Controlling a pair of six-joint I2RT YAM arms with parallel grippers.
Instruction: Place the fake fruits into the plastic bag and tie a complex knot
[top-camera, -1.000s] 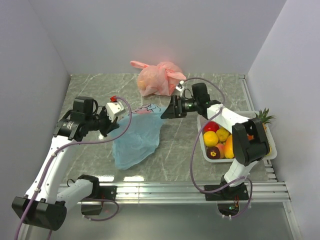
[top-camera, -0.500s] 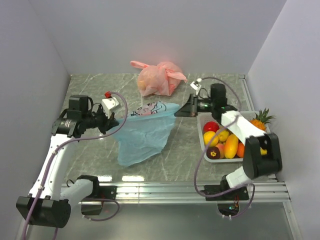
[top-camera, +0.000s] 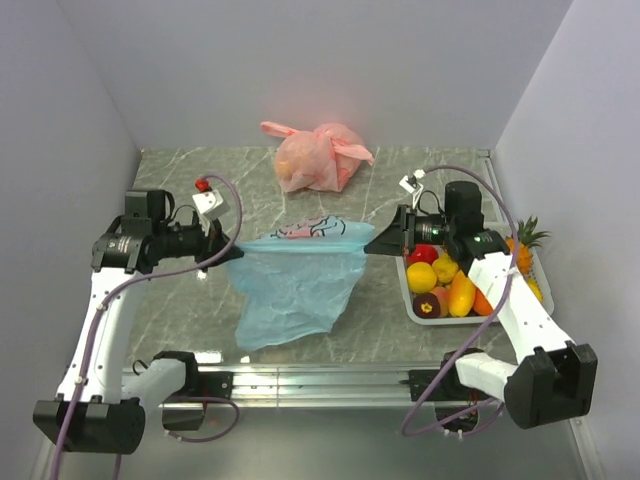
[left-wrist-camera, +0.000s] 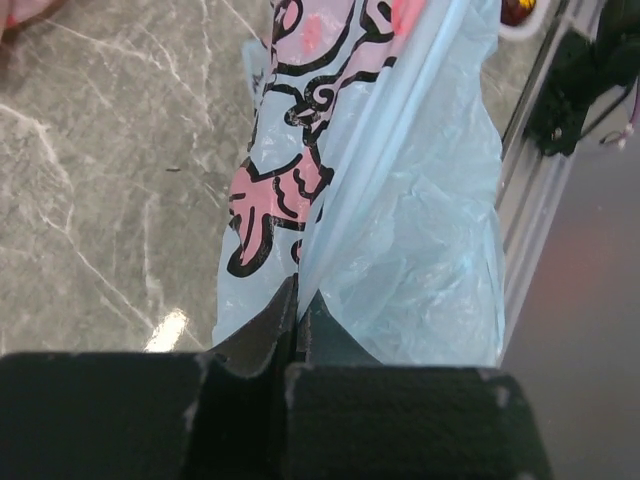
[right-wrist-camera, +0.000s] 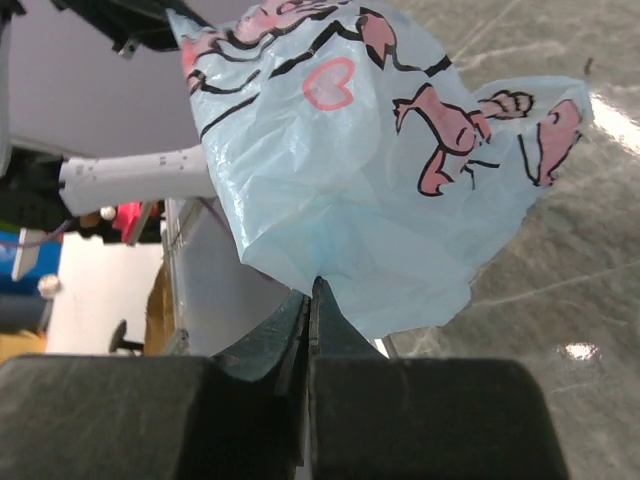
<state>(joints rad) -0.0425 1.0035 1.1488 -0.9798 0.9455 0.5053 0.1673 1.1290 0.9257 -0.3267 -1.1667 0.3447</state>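
Left gripper (top-camera: 230, 254): we saw its jaws pressed together on the left edge of the plastic bag (top-camera: 300, 285); in the left wrist view the thin film ran straight in between the shut fingers (left-wrist-camera: 270, 335).
Right gripper (top-camera: 373, 246): it was also closed, pinching the right edge of the same bag.
Plastic bag: it hung stretched between the two grippers, with the top edge drawn into an almost straight line above the middle of the table (top-camera: 180, 310). Its light-blue body fell toward the near edge. We could not tell whether the lower end touched the table. The pink and dark cartoon print showed at the top.
Fake fruits (top-camera: 445, 280): red, yellow, orange and dark purple pieces lay together in a white tray (top-camera: 405, 288) on the right side, just beside the right gripper.
Pineapple (top-camera: 520, 245): it stood at the right side of the tray, green crown up.
Pink-orange bag (top-camera: 315, 158): knotted, it lay at the back of the table, apart from the blue bag.
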